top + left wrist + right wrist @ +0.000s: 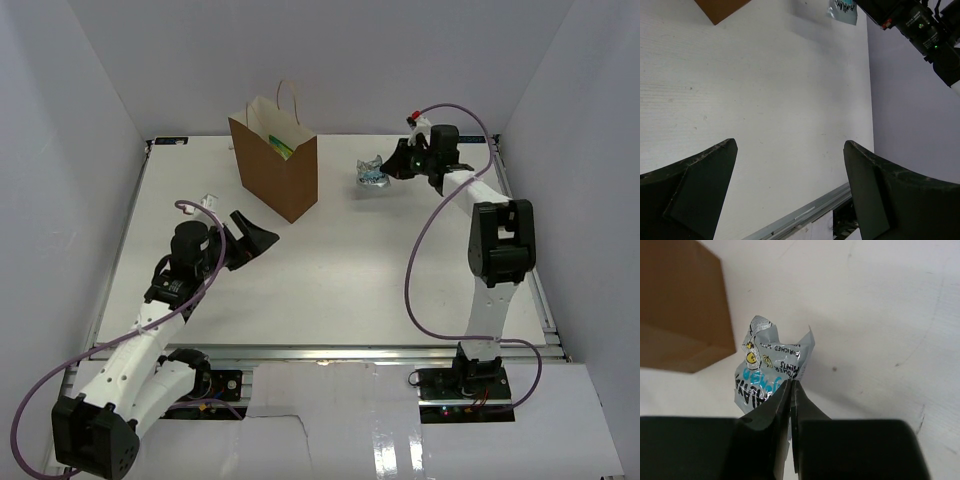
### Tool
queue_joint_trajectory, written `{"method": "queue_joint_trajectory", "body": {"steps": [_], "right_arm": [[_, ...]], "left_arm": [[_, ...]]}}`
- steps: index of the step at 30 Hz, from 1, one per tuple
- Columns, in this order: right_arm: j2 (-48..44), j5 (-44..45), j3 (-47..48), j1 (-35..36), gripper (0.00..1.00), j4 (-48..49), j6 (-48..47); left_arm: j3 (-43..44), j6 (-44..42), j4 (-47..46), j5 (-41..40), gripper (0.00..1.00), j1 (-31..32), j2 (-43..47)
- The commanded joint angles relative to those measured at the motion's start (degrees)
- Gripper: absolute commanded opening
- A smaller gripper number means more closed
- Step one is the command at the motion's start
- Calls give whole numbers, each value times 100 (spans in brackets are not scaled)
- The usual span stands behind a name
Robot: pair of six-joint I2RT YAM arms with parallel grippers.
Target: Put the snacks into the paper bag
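We are at the grasp step for one packet. The right gripper (790, 384) has its jaws pressed together on the right edge of a grey-blue snack packet (771, 365), pinching the crinkled film so that no gap shows between them. The packet lies to the right of the paper bag (277, 172), near it but apart from it, low over the far part of the worktop (330, 280). It hangs clear of the surface. The bag stands upright with its mouth open, and a yellow-green packet (282, 147) shows inside it. The left gripper (252, 238) is spread wide and holds nothing; it hovers over the near left of the worktop, well apart from both bag and packet. As we judge it, the next move calls for a lift high enough to clear the bag's rim, then a carry leftward until the packet hangs over the mouth, and only then a release. The pinch is on a thin edge, so we would move smoothly, lest the packet slip out or swing against the bag's wall and tip it.
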State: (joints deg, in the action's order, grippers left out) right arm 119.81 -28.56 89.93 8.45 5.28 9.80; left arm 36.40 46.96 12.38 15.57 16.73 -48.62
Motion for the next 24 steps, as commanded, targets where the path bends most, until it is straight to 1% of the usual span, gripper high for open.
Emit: {"method": "queue_joint_trajectory", "body": {"steps": [1,3,7,10,12,14,15,18,22,23,24], "right_arm": [[-800,-1424,-528,61,8,333,-558],[-1273,-1591,-783,61,8,325,-733],[-1890,-1732,-723,87,8,298,-822],[-2198,-1759,-337,227,8,255,-822],[-2269,-1689,137,359,8,106,-822],[-2234,-1356,506,718,8,-235,-953],[-2208,-1224,673,876,8,-316,-1189],[-2015,-530,1357,1640,8,-422,-1612],[-1418,428,2149,2108,8,-519,-1981],[-1129,752,2639,2169,8,-693,-2069],[-1022,877,2826,2274,8,-695,-2201]], "left_arm": [[-124,-99,-350,192,98,14,116],[-142,-134,-447,262,98,14,81],[-134,-240,-605,359,98,6,19],[-151,-301,-658,402,98,6,19],[-169,-310,-684,420,98,14,46],[-247,-301,-746,446,98,14,116],[-274,-301,-763,438,98,14,142],[-327,-275,-781,464,98,6,248],[-353,-266,-659,456,98,6,476],[-397,-231,-623,429,98,6,616],[-432,-205,-597,412,98,14,695]]}}
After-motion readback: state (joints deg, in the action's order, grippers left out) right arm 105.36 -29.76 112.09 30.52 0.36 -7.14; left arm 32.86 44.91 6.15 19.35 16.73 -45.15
